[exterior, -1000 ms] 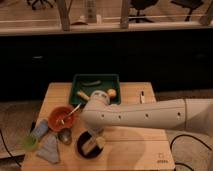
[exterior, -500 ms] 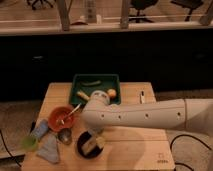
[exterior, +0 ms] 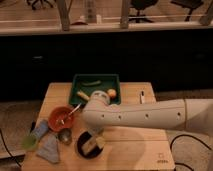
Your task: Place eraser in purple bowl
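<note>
The purple bowl (exterior: 82, 148) is a dark, almost black round bowl near the front edge of the wooden table (exterior: 140, 145). My gripper (exterior: 93, 142) hangs from the big white arm (exterior: 145, 116) and reaches down right over the bowl. A pale yellowish block, probably the eraser (exterior: 91, 146), shows at the gripper's tip inside the bowl's outline. I cannot tell whether it is held or resting in the bowl. The arm hides the bowl's back rim.
An orange-red bowl (exterior: 59, 118) with a spoon stands left of the arm, with a small metal cup (exterior: 65, 135) in front of it. A green tray (exterior: 95, 86) with food items is at the back. Cloths (exterior: 48, 148) lie at the front left. A marker (exterior: 141, 97) lies at the right.
</note>
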